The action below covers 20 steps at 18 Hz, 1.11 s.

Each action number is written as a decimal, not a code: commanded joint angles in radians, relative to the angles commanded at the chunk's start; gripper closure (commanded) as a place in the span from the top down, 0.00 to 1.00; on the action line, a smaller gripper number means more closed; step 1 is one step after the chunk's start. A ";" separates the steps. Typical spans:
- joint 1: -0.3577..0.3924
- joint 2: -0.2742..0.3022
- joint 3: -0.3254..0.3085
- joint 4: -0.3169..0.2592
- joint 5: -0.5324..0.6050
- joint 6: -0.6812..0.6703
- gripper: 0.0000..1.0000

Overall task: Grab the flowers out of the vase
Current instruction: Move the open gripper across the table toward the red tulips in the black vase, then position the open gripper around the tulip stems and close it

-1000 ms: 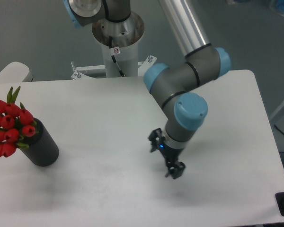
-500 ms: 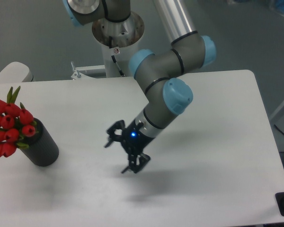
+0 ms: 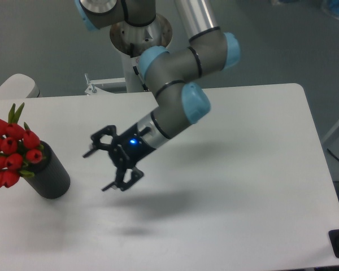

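The flowers (image 3: 11, 149), a bunch of red tulip buds with green leaves, stick out of the vase (image 3: 51, 176) at the table's left edge. The vase is a matte black cylinder leaning a little to the left. My gripper (image 3: 97, 170) hangs above the table to the right of the vase, pointing left toward it. Its two black fingers are spread wide with nothing between them, and a blue light glows on its body. A clear gap separates the fingertips from the vase.
The white table (image 3: 254, 169) stretches to the right. The arm's grey links and blue joints (image 3: 195, 101) reach over its middle from the mounting column (image 3: 141, 45) behind the far edge. A rounded white object (image 3: 14, 86) sits at the far left corner.
The arm has swung leftward across the table, carrying the gripper from right of centre to close beside the vase. The fingers have stayed spread. Flowers and vase have not moved.
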 joint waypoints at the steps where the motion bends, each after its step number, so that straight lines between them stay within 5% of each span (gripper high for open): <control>1: -0.008 0.006 -0.009 0.000 -0.006 0.006 1.00; 7: -0.058 0.025 -0.026 0.003 -0.112 0.012 1.00; 17: -0.107 0.028 -0.083 0.006 -0.114 0.041 1.00; 20: -0.143 0.016 -0.083 0.055 -0.115 0.038 1.00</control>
